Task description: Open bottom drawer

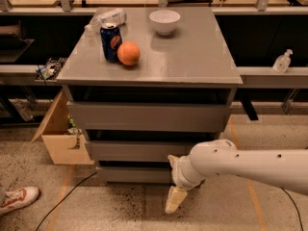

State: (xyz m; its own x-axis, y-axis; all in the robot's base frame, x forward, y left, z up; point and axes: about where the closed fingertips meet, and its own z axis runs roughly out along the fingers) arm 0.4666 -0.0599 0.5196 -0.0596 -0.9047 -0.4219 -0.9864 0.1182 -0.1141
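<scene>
The grey cabinet has three handleless drawer fronts stacked under its top. The bottom drawer [132, 174] is the narrowest and lowest front, just above the floor, and its front looks flush and closed. My white arm reaches in from the right. My gripper [174, 199] hangs pointing down at the floor, just in front of and below the right part of the bottom drawer. Both cream-coloured fingertips show, spread wide apart.
On the cabinet top [192, 57] stand a blue soda can [110, 42], an orange [128, 54], a white bowl [164, 21] and a lying plastic bottle [107, 18]. A cardboard box [60, 138] sits left of the cabinet. A sneaker [17, 199] and a cable [67, 196] lie on the floor.
</scene>
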